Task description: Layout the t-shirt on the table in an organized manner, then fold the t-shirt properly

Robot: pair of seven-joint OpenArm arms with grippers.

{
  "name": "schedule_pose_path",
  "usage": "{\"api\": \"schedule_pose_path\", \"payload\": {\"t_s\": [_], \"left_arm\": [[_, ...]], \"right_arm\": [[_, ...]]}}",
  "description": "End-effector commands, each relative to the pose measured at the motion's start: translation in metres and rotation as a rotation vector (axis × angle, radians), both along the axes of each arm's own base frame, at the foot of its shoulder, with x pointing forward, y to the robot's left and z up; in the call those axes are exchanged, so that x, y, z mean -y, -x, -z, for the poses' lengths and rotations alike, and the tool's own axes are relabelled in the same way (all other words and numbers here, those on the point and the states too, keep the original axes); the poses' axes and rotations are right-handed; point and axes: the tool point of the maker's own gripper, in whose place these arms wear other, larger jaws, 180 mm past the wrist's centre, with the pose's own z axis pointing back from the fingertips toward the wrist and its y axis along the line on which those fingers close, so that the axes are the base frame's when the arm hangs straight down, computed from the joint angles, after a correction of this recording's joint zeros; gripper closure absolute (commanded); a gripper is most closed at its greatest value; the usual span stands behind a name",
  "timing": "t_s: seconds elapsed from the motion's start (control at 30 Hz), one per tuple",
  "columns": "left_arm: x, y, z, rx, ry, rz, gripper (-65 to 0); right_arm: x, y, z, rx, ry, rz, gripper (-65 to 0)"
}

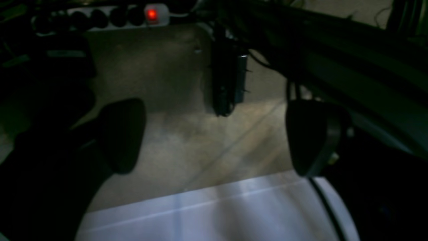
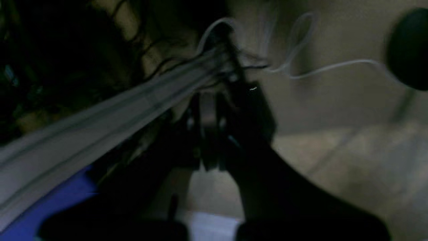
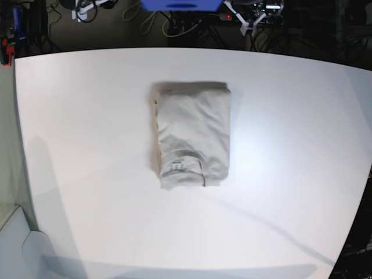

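Base view: t-shirt [image 3: 192,135] folded into a neat rectangle mid-table [image 3: 290,145], label near me. My left gripper [image 1: 214,137] gapes empty; my right gripper [image 2: 209,231] is closed, empty.

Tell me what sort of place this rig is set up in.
Probably a lab or workshop. A large white table holds only a folded t-shirt, tangled cables lie on the floor behind it, and a power strip with a lit red switch sits on the floor.
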Motion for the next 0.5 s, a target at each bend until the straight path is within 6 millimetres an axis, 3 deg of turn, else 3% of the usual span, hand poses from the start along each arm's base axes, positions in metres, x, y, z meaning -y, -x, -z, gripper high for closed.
{"api": "schedule_pose_path", "payload": {"t_s": [0.0,0.1,0.27,0.37,0.47], "left_arm": [[0.001,0.001,0.000,0.002,0.005,-0.003,-65.0],[0.005,0.000,0.000,0.004,0.012,0.002,-65.0],[0.013,-0.001,-0.001,0.005,0.022,0.007,-65.0],[0.012,-0.002,0.000,0.005,0.018,0.003,-64.7],[-0.009,0.009,0.007,-0.033,-0.101,-0.027,-52.6]], "right_arm": [[0.000,0.008,-0.002,0.001,-0.005,-0.014,0.0],[-0.021,0.012,-0.001,0.003,-0.035,-0.044,0.0],[-0.028,0.007,-0.002,0.040,-0.037,-0.060,0.0],[-0.049,0.004,-0.003,0.073,-0.062,-0.080,0.0],[-0.026,0.016,0.021,-0.031,0.169,-0.103,0.0]]}}
